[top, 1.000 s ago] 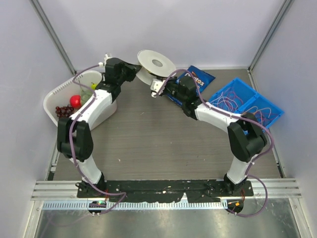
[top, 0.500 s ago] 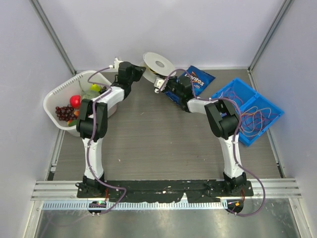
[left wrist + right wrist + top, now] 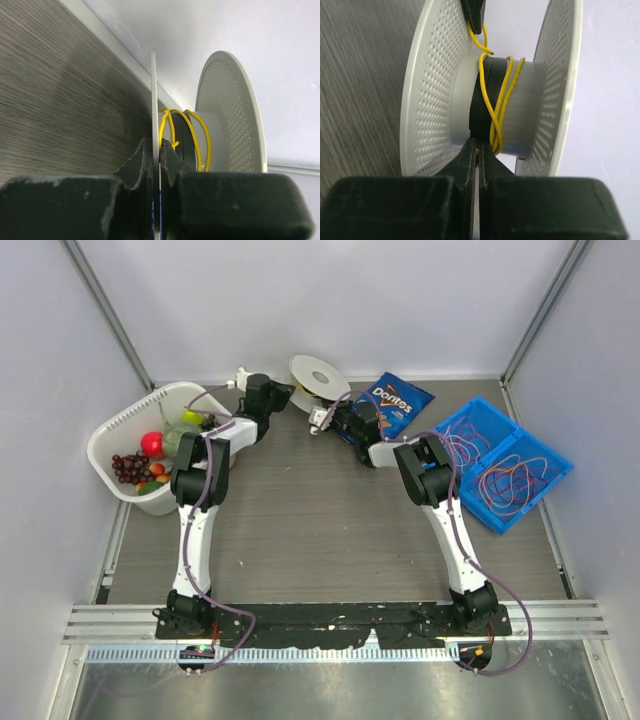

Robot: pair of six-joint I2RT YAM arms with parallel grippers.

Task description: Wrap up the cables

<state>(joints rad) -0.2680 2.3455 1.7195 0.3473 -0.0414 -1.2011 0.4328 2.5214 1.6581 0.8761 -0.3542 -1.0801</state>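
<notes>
Right wrist view shows the yellow cable (image 3: 495,132) wound loosely on the spool (image 3: 427,100) hub. Your right gripper (image 3: 477,146) is pressed together just below it, and your left gripper (image 3: 156,146) pinches the spool's flange. Pull the cable taut while you wind.

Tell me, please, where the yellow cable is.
The yellow cable is wound loosely around the white spool's hub, at the table's far edge in the top view, between the left gripper and the right gripper, left of the Doritos bag.

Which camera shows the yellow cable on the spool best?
Right wrist: the cable shows its crossed turns on the spool and a loose end. Left wrist shows a few loops beside a flange; from the top only a small bit of it shows.
</notes>
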